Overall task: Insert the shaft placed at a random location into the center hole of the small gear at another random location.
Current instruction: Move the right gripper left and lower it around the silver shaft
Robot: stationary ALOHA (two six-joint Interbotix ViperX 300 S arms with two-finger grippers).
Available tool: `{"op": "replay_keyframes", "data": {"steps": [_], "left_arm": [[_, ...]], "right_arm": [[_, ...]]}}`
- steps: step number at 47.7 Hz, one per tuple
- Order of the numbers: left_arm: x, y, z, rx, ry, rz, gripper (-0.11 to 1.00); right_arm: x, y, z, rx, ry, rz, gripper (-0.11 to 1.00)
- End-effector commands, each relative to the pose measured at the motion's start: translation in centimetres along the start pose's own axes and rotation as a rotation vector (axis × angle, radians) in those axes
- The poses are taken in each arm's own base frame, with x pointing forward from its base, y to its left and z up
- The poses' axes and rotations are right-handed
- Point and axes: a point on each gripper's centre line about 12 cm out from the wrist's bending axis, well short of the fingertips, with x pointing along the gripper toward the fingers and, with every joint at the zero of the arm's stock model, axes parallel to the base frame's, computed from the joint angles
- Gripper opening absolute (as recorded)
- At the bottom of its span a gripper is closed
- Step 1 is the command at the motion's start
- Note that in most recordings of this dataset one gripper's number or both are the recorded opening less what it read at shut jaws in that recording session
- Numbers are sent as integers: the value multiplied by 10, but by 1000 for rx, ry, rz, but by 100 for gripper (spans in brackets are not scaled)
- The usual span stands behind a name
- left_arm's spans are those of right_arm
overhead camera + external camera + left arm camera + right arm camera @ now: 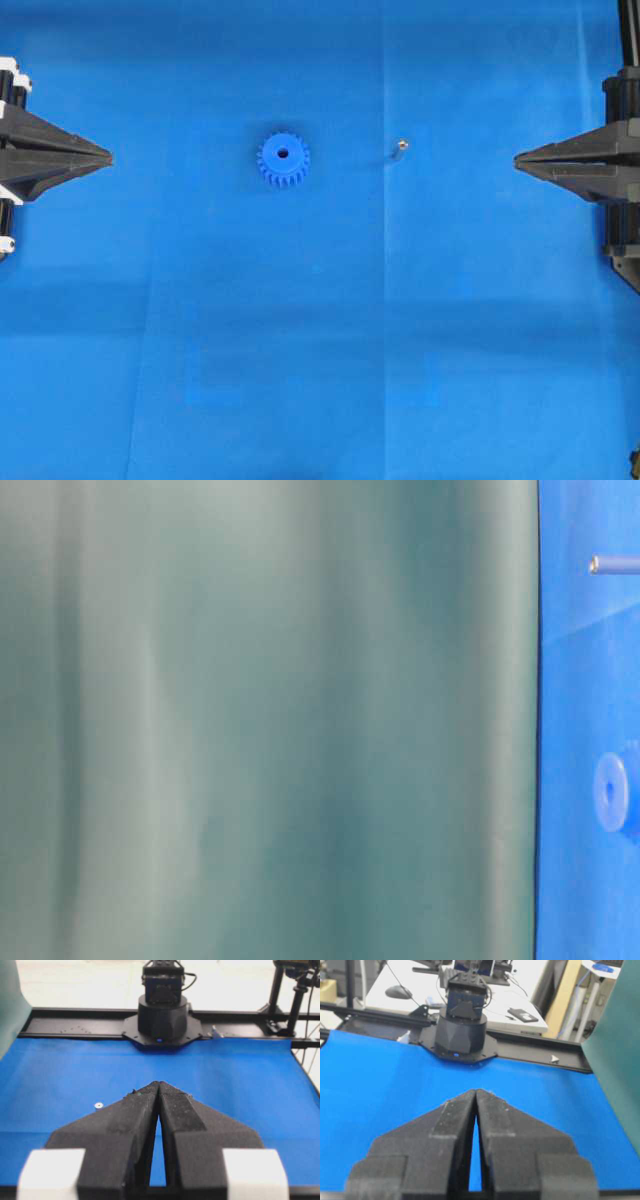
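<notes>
text: none legible | labels: none | brands: none | numbers: none | signs: none

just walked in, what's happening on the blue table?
Nothing is being handled yet. The left claw and right claw sit shut at opposite edges of the blue sheet, both empty. The small gear lies flat near the middle, and the shaft stands apart to its right, not yet in the center hole.

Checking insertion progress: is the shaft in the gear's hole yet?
Out. The shaft stands apart from the small gear, whose center hole shows dark.
</notes>
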Motion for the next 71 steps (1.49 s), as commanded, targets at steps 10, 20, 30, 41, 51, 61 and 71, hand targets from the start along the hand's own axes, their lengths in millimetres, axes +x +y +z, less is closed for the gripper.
{"op": "replay_keyframes", "data": {"steps": [10, 20, 30, 41, 51, 61, 71], "left_arm": [[-4, -2, 16, -23, -61, -11, 0], [-3, -2, 12, -22, -49, -10, 0], [-4, -2, 9, -21, -41, -11, 0], [-6, -2, 7, -24, -38, -11, 0], [-6, -2, 5, -24, -35, -11, 0], [-7, -2, 2, -24, -26, -11, 0], [-7, -2, 1, -26, -23, -12, 0]], "right_arm": [[8, -3, 3, -10, 15, -13, -6], [19, -17, -17, -2, 72, -77, -5], [39, -39, -48, 18, 153, -167, 10], [66, -55, -89, 43, 261, -215, 72], [78, -71, -123, 81, 345, -279, 77], [82, -80, -156, 110, 414, -326, 78], [85, -84, -179, 128, 452, -355, 78]]}}
